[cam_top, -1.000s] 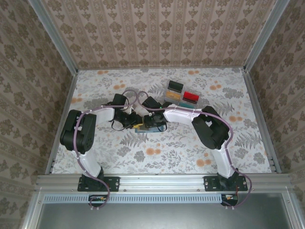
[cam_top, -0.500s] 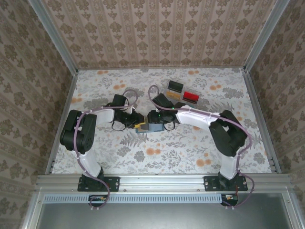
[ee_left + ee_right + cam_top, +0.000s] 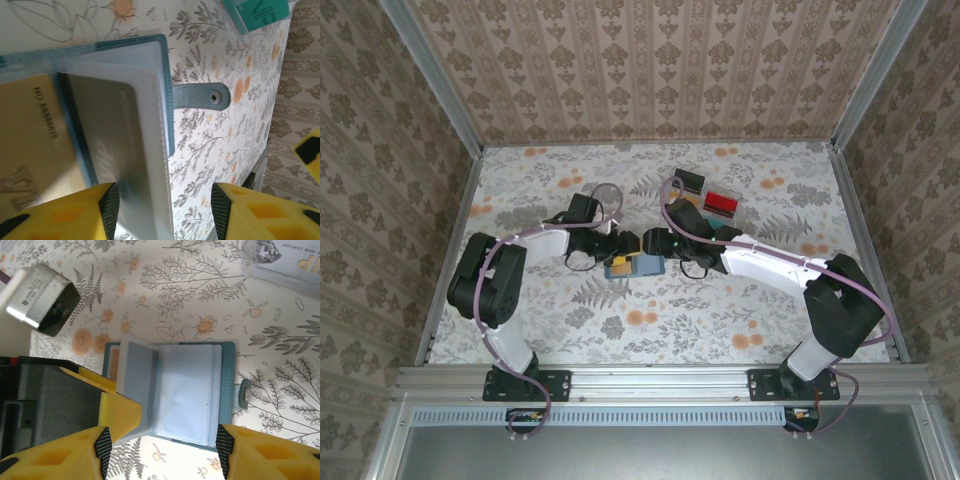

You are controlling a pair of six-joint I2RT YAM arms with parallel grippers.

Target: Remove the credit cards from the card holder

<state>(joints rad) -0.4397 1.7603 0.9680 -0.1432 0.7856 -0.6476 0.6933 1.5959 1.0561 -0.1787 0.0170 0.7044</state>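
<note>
The card holder (image 3: 638, 266) lies open and flat at mid-table (image 3: 650, 330), between the two grippers; both panels face up, with clear sleeves over them.

Writing: in the left wrist view the orange-tan card (image 3: 30, 135) in the left panel bears an embossed line that starts "NO" and runs on in repeated characters, not fully legible; larger letters near its lower end are blurred. The pale grey card (image 3: 110, 135) sits beside it under a clear sleeve, its print too faint to read. The clear tray (image 3: 280, 262) carries a label with gold letters ending "IP" and small print ending "CENTURY"; a teal block (image 3: 255, 12) shows dark green letters.

Left gripper (image 3: 165, 210): fingers spread wide, grasping nothing; the sleeve's edge lies between them.

Right gripper (image 3: 162, 452): fingers spread wide, grasping nothing; the holder's near edge lies between them.

Edges: the snap tab (image 3: 200, 96) juts from the right panel onto bare table. Open table lies on the near side of the holder; the tray stands near, on its far right; the enclosure walls are well apart.
</note>
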